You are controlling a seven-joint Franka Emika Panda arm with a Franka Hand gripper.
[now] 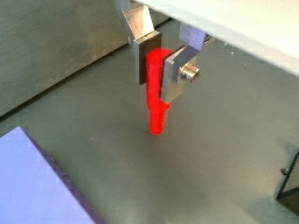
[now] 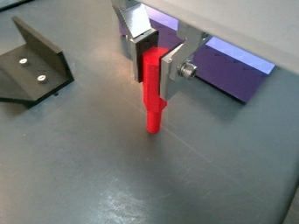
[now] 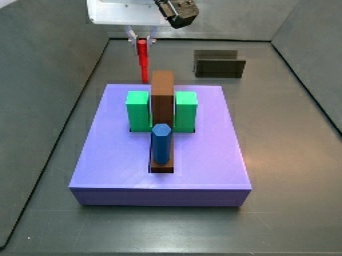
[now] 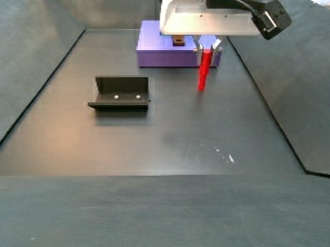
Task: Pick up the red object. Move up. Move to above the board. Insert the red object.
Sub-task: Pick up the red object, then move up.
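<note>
Grey floor beneath slim bright red object [image 2: 152,89], upright, clamped in claw [image 2: 156,54]

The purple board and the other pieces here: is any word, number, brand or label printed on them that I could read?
None: no readable text on the large flat lavender-purple board, the thin red peg held in the gripper, the blue cylinder or the dark L-shaped fixture.
</note>
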